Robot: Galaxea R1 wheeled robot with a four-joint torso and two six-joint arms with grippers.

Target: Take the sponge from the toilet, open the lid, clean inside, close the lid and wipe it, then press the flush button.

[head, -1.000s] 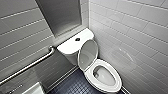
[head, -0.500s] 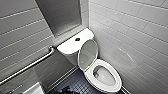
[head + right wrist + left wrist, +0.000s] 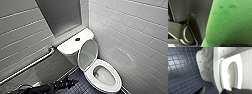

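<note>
The white toilet stands in the corner with its lid raised and leaning back against the tank. The seat is down and the bowl is uncovered. The small dark flush button sits in the middle of the flat tank top. My left gripper hovers open above the floor, left of the bowl and apart from it. In the left wrist view the seat and the bowl's base lie ahead of one dark finger. The bright green sponge looms large in the right wrist view, with my right gripper shut on it.
A metal grab bar runs along the tiled wall on the left. A grey recessed panel sits above the tank. White tiled walls close in on the right. The floor is small dark blue tiles.
</note>
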